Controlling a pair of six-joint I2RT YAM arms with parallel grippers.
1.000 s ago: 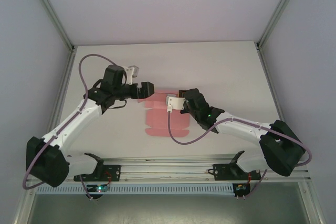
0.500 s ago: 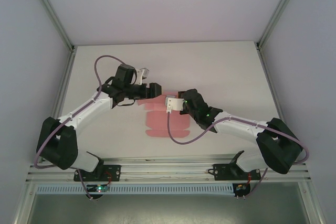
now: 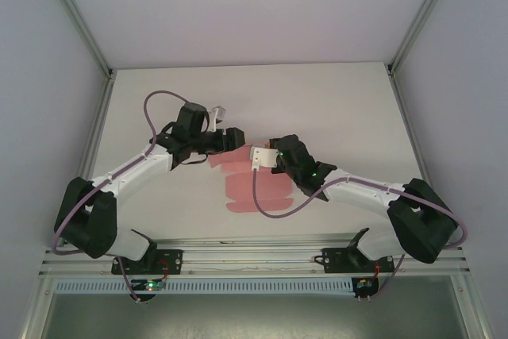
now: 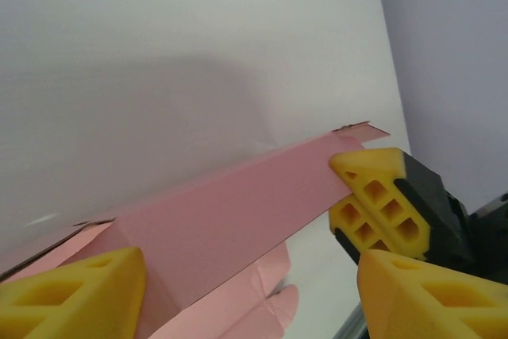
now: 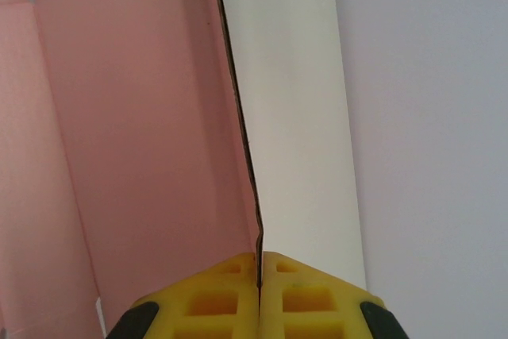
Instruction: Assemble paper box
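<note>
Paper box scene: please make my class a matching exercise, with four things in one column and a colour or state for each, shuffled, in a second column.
Things
1. paper box
2. left gripper
3. right gripper
4. left arm's cable

Colours and states
A. purple, looped
B. jaws apart at a raised pink panel
C. pink, partly folded
D. pinched shut on a card edge

Pairs: 1-C, 2-B, 3-D, 4-A
</note>
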